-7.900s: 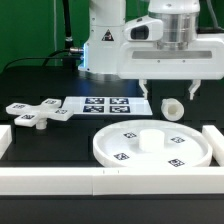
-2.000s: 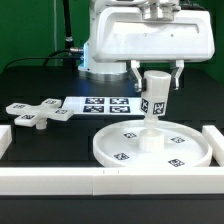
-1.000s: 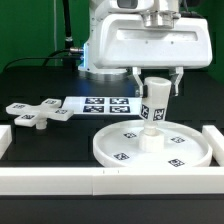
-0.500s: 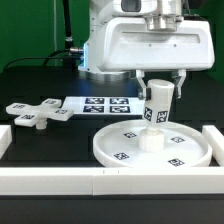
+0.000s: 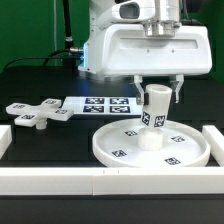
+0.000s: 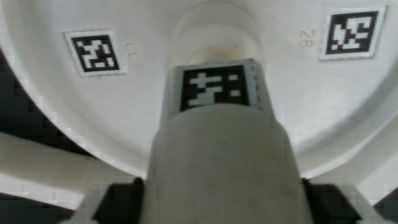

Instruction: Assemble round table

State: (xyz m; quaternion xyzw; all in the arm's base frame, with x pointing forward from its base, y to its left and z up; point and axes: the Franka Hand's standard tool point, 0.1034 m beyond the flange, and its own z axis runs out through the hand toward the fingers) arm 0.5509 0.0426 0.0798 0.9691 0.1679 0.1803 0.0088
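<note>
The large round rimmed white disc (image 5: 150, 148) lies on the black table at the front, with tags on its face; it fills the wrist view (image 6: 107, 120). The short white cylinder leg (image 5: 153, 108) stands slightly tilted on the disc's raised centre hub (image 5: 148, 138). My gripper (image 5: 157, 96) is shut on the leg's upper part, one finger on each side. In the wrist view the leg (image 6: 222, 150) runs down between the dark fingers (image 6: 121, 200) toward the hub. The cross-shaped piece (image 5: 38, 113) lies at the exterior view's left.
The marker board (image 5: 105, 105) lies behind the disc. Long white border blocks run along the front (image 5: 100, 182), at the exterior view's right (image 5: 214, 138) and at its left (image 5: 4, 136). The robot base (image 5: 100, 50) stands at the back.
The gripper picked up the leg from the table behind the disc and carried it over the hub. In the last second it has shifted slightly down and the leg tilted a little.
</note>
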